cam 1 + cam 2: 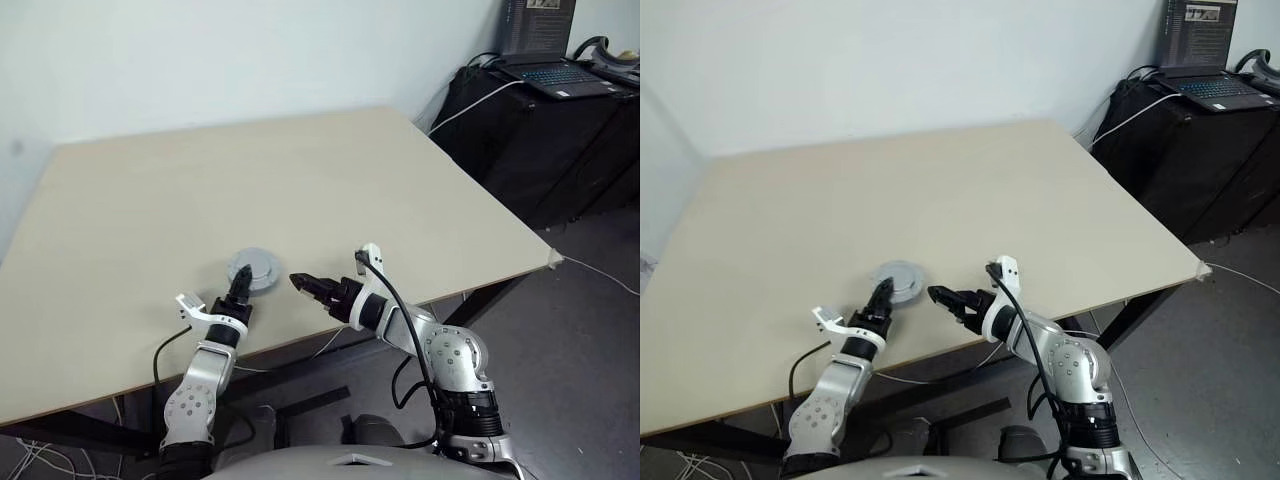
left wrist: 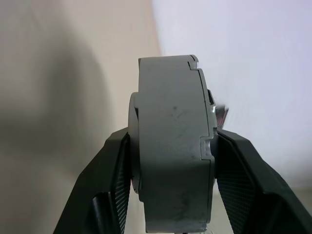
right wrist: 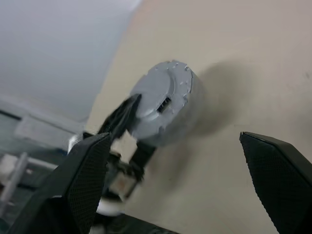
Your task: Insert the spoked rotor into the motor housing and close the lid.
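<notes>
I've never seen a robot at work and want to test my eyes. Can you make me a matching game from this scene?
Things:
1. left gripper
2. right gripper
3. motor housing
4. laptop

States:
A. grey, round, lid on, held just above the table
B. open, holding nothing
C. lit screen, on the dark cabinet
D. closed on the grey round part

Pairs: 1-D, 2-B, 3-A, 4-C

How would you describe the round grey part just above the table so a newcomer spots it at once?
Start at the big beige table and go to its near edge, between the two grippers. The motor housing is held up there, above the table, closed by its lid, gripped by the left gripper. It is a squat grey drum, the table's single loose object.
</notes>
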Available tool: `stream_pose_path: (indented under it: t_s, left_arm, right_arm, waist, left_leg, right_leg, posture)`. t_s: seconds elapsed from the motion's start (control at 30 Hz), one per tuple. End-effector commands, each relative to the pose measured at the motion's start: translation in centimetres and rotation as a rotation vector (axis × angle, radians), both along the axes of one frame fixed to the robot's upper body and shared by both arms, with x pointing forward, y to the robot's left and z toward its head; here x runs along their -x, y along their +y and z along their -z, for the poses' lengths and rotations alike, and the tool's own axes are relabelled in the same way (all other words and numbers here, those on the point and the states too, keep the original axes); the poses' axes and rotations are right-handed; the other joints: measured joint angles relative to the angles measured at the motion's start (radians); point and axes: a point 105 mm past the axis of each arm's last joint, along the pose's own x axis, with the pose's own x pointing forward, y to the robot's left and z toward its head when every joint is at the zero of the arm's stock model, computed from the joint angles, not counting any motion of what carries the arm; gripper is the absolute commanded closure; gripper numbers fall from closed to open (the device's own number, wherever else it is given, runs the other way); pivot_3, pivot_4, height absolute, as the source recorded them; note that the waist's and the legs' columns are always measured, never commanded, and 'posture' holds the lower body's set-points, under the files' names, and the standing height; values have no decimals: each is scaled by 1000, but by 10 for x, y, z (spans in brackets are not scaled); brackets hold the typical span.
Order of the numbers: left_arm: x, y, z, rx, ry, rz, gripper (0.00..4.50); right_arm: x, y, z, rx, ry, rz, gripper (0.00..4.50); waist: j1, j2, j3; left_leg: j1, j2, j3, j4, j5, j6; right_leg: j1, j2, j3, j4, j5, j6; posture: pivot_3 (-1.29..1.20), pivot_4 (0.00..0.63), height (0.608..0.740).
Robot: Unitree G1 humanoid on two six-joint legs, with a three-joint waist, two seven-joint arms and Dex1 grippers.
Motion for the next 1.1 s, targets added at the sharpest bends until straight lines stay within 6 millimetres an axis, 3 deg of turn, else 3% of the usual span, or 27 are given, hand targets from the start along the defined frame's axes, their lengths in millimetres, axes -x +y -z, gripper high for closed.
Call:
stream_pose_path:
  t_s: [0.03,0.3,0.6,0.87,1.1]
  left_arm:
    - [-20,-1,-36,58,-130,-58,2365]
    - [-49,22,-39,17,-122,-130,2365]
    - [-80,45,-24,-14,-14,-228,2365]
    - [-95,61,-14,-33,63,-299,2366]
    - [-96,66,-2,-50,140,-338,2367]
  right_arm:
    - [0,3,-16,-21,-108,-18,0]
    - [3,7,-18,13,-192,-49,0]
    - [5,4,-12,286,-472,-63,0]
    - [6,1,-6,377,-554,-57,0]
    - [5,-1,-2,391,-544,-49,0]
  waist:
    - [2,0,0]
    - [9,-3,-1]
    - [9,-4,-1]
    - [10,-5,0]
    - [10,-7,-1]
  left_leg:
    - [0,0,0,0,0,0]
    - [-1,0,0,3,0,0]
    - [-7,2,0,14,-2,4]
    - [-7,2,0,15,-2,3]
    - [-7,2,0,15,-2,3]
  right_leg:
    - [0,0,0,0,0,0]
    - [0,2,0,0,0,1]
    - [0,8,-1,0,5,6]
    - [0,9,-1,0,5,5]
    - [0,8,0,0,6,5]
  posture:
    - [0,0,740]
    - [0,0,740]
    - [0,0,740]
    - [0,0,740]
    - [0,0,740]
